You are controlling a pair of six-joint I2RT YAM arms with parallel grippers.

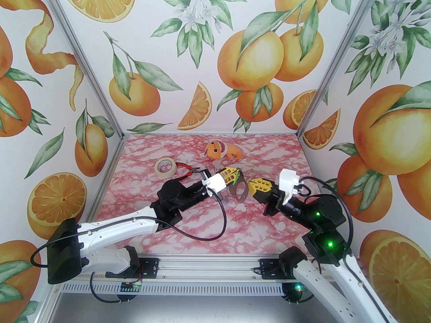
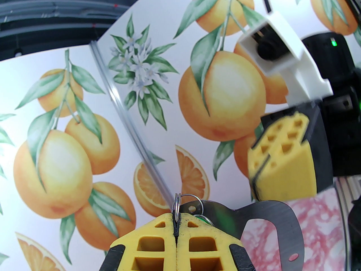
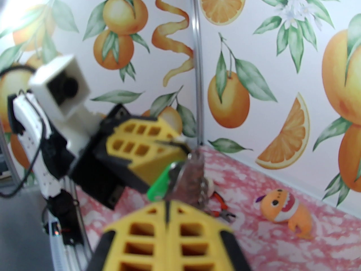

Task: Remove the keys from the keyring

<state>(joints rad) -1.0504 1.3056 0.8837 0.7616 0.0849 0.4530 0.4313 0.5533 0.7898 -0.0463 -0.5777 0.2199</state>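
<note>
Mid-frame, raised off the table: left gripper point(image 2: 177, 221) pinched a small ring of the dark grey D-shaped metal keyring point(image 2: 270, 206). Right gripper point(image 1: 251, 183) was closed, tips at its rim (grip unclear). Bright green plastic key tag point(image 3: 157, 185) hung there. Beige tape roll point(image 1: 165, 167), red-handled pliers point(image 1: 187, 171) and orange plush toy point(image 1: 220, 149) lay behind.

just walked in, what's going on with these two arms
The left gripper is shut on a small ring of the keyring, holding it up off the table. The green key tag hangs from it. The right gripper, also shut, has its tip right at the keyring's rim; whether it actually pinches it is unclear.
</note>
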